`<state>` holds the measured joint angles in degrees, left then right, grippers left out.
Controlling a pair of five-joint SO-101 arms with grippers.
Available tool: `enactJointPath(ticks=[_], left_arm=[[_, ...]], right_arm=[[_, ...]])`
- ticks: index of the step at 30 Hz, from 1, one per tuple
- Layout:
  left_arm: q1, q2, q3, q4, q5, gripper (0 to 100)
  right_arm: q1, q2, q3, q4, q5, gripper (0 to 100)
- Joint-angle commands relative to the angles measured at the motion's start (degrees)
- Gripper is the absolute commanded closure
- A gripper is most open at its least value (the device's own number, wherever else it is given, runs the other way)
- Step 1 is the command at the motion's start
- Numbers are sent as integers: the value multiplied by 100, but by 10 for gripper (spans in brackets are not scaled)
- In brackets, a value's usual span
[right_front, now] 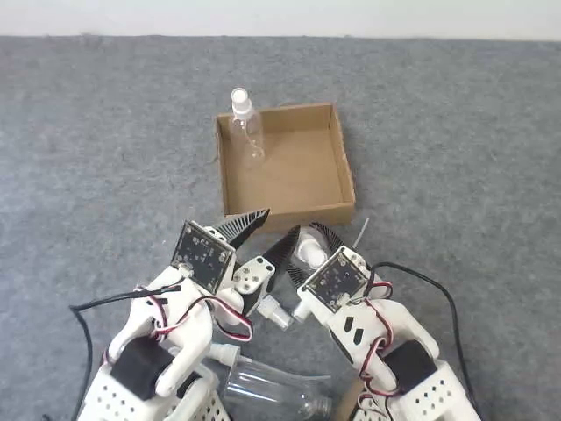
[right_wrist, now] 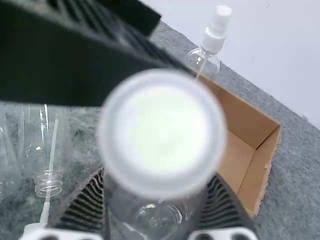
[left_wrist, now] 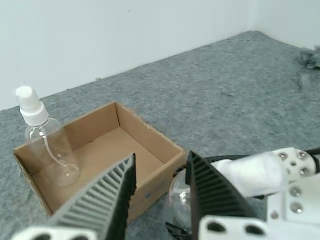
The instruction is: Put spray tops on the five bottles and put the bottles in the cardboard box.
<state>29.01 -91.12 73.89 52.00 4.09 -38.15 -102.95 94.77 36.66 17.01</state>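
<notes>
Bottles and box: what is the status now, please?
Left gripper open, facing the cardboard box. Right gripper shut on a bottle. One topped bottle stands in the box. Loose bottles lie by the arms.

At the frame's centre my tool [right_wrist: 156, 212] grips a clear bottle [right_wrist: 160, 132], its round white cap facing the camera. Behind it sits the cardboard box [right_wrist: 250, 145], a spray-topped bottle [right_wrist: 206, 47] upright at its far corner. An uncapped bottle [right_wrist: 42, 150] lies on the grey desk [right_wrist: 300, 190].
</notes>
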Motion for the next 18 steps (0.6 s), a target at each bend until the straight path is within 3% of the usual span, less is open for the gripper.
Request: enactJointPath(ticks=[1, 12, 18], left_arm=[[-193, -9, -84, 70, -62, 841], [-774, -9, -435, 70, -62, 841], [-1538, -9, -752, 123, -88, 841]], right_arm=[[40, -119, -343, 13, -9, 991], [277, -110, -325, 127, -35, 991], [470, -110, -325, 136, -44, 991]])
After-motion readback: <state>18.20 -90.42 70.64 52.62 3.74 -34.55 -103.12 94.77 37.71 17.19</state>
